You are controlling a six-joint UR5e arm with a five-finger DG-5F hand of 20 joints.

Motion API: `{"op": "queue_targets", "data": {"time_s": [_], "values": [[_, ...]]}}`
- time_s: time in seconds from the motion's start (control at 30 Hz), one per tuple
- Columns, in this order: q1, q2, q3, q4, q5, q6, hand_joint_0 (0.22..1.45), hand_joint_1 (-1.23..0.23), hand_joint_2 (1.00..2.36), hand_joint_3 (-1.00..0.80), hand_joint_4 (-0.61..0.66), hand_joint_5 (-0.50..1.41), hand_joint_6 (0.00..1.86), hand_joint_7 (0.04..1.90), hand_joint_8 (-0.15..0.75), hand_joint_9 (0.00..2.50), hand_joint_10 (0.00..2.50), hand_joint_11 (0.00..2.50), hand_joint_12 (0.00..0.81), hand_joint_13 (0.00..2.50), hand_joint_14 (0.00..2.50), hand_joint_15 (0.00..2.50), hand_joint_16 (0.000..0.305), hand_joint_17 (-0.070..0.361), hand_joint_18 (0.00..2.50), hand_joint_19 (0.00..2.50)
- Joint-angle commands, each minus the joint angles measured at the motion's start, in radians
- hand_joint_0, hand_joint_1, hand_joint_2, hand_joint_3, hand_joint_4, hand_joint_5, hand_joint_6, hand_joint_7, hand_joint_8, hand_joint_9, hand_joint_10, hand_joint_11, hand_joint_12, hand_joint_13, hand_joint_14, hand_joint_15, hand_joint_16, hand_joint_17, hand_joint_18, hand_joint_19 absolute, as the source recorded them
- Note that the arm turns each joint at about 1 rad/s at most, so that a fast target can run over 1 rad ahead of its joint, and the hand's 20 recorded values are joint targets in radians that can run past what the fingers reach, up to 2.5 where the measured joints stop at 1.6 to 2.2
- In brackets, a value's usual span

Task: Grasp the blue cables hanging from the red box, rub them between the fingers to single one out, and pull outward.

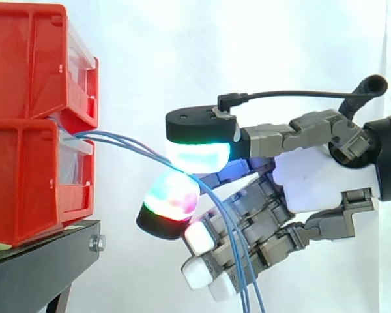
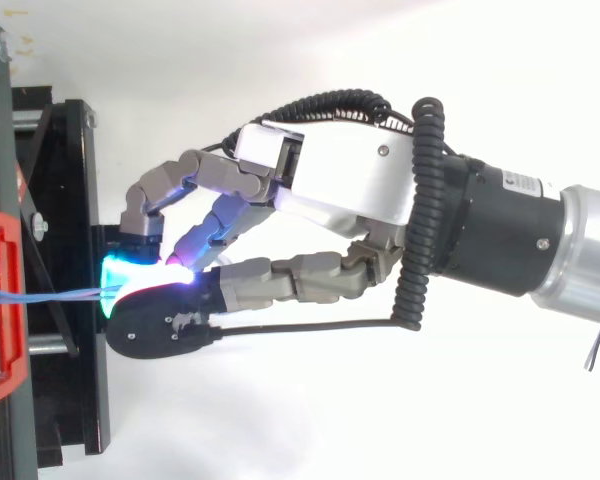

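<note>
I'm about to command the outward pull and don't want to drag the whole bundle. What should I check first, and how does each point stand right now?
1. Pinch on the blue cables: ok, the robot hand holds them between two glowing pads.
2. One cable singled out: not ok, several strands enter the pinch together.
3. Cables rooted in the red box: ok, they run out of its front.
4. Robot hand apart from the box: ok, a gap shows in both views.
5. Hanging ends free of the lower fingers: cannot tell, they cross in front of them.
</note>
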Motion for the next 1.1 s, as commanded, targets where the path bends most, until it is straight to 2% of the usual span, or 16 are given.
{"op": "queue_targets", "data": {"time_s": [0.0,0.3,0.37,0.47,0.67,0.8,0.87,0.97,1.0,1.07], "values": [[0.0,0.005,0.001,0.0,0.003,0.0,0.6,-0.72,1.02,-0.13,0.16,-0.15,0.9,0.95,0.324,1.0,0.02,0.6,0.399,0.87,0.02,0.43,0.053,0.118,0.74,0.38],[0.0,0.007,0.001,-0.003,0.001,0.0,0.67,-0.89,1.02,-0.08,0.02,-0.16,0.89,1.2,0.313,0.96,0.02,0.61,0.374,0.84,0.02,0.45,0.049,0.109,0.73,0.37],[0.0,0.007,0.001,-0.008,0.001,0.0,0.69,-0.91,1.02,-0.11,0.03,-0.16,0.89,1.33,0.315,0.96,0.02,0.61,0.368,0.84,0.02,0.44,0.049,0.11,0.74,0.37],[0.0,0.007,0.001,-0.019,-0.002,0.0,0.72,-0.92,1.02,-0.16,0.02,-0.16,0.89,1.36,0.317,0.96,0.02,0.61,0.366,0.85,0.02,0.44,0.05,0.112,0.76,0.36],[0.0,0.005,0.001,-0.03,-0.002,0.0,0.75,-0.92,1.02,-0.26,0.02,-0.17,0.9,1.28,0.314,0.96,0.02,0.61,0.365,0.85,0.02,0.45,0.05,0.112,0.76,0.38],[0.0,0.007,0.001,-0.03,-0.004,0.0,0.74,-0.91,1.01,-0.41,0.08,-0.17,0.9,1.14,0.307,0.95,0.02,0.61,0.362,0.85,0.02,0.45,0.05,0.112,0.77,0.38],[0.0,0.007,0.001,-0.03,-0.002,0.0,0.7,-0.89,1.0,-0.5,0.13,-0.16,0.9,1.06,0.3,0.96,0.02,0.61,0.363,0.85,0.02,0.45,0.05,0.112,0.77,0.39],[0.0,0.007,0.001,-0.03,-0.004,0.0,0.62,-0.84,1.0,-0.5,0.14,-0.16,0.9,1.0,0.298,0.97,0.02,0.62,0.36,0.85,0.02,0.46,0.05,0.112,0.77,0.42],[-0.002,0.007,0.001,-0.03,-0.004,0.0,0.56,-0.77,1.0,-0.5,0.13,-0.16,0.89,0.98,0.297,0.98,0.02,0.63,0.37,0.86,0.02,0.47,0.052,0.116,0.76,0.42],[-0.002,0.007,0.001,-0.03,-0.004,0.0,0.54,-0.74,1.0,-0.5,0.13,-0.16,0.89,0.97,0.302,0.98,0.02,0.63,0.375,0.86,0.02,0.47,0.053,0.119,0.77,0.43]]}}
